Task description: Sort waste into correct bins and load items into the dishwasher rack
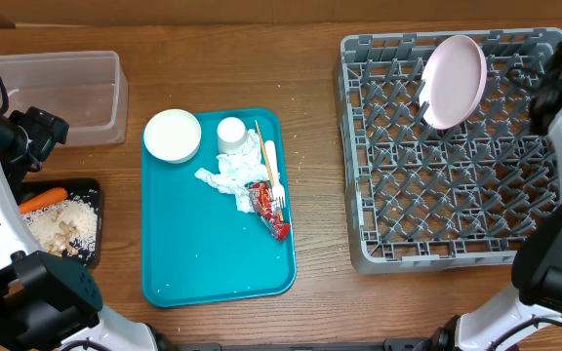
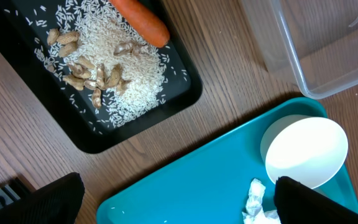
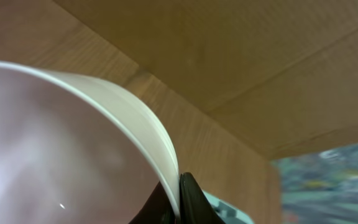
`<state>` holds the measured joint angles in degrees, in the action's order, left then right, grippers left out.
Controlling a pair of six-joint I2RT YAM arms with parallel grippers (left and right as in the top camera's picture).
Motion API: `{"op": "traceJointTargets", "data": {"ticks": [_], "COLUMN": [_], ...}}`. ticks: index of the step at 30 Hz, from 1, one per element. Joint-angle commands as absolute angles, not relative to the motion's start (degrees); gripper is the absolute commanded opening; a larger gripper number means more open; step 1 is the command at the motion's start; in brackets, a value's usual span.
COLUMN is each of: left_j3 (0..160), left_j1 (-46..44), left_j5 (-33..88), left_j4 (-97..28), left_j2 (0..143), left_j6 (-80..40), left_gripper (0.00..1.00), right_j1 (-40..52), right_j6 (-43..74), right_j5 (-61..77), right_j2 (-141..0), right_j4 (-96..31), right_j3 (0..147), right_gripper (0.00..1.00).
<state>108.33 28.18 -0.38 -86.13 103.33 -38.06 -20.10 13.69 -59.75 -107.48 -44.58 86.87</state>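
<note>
My right gripper (image 3: 179, 198) is shut on the rim of a pale bowl, and a pale pink plate (image 1: 454, 81) stands on edge at the back of the grey dishwasher rack (image 1: 457, 210). My left gripper (image 2: 182, 205) is open and empty, near the left table edge between the clear tub (image 1: 66, 93) and the black tray (image 1: 94, 190). The black tray holds rice and nut scraps (image 2: 104, 74) and a carrot piece (image 2: 140, 22). On the teal tray (image 1: 213, 263) lie a white bowl (image 1: 172, 135), a white cup (image 1: 231, 133), a crumpled napkin (image 1: 227, 177), a red wrapper (image 1: 269, 210), a white fork (image 1: 273, 175) and a wooden stick (image 1: 261, 146).
The clear tub looks empty. Brown cardboard walls stand behind the table. Bare wood table lies between the teal tray and the rack. Both arm bases sit at the front corners.
</note>
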Motion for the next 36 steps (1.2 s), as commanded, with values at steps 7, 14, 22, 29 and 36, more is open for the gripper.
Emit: {"op": "traceJointTargets", "data": {"ticks": [7, 14, 22, 29, 36], "left_j3": [108.0, 108.0, 108.0, 108.0, 108.0], "left_j1": [28.5, 28.5, 28.5, 28.5, 28.5], "left_j5": [-0.2, -0.2, -0.2, -0.2, -0.2], "left_j4": [-86.3, -86.3, -86.3, -86.3, -86.3], "left_j2": [103.8, 103.8, 103.8, 103.8, 103.8], "left_j6": [-38.8, -38.8, -38.8, -38.8, -38.8], "left_gripper": [1.00, 1.00, 1.00, 1.00, 1.00], "right_j1": [-18.8, -14.7, -11.7, -9.1, -8.8], "right_j6": [4.2, 2.9, 2.9, 2.9, -11.2], "right_j5": [-69.6, -70.9, -73.5, -73.5, -79.2], "right_j2": [-107.4, -107.5, -107.4, -107.4, -107.4], "right_j4": [-39.1, -40.0, -35.3, -33.4, -23.1], "right_j3": [81.7, 81.0, 71.6, 71.3, 71.4], "right_gripper": [0.06, 0.07, 0.08, 0.13, 0.12]}}
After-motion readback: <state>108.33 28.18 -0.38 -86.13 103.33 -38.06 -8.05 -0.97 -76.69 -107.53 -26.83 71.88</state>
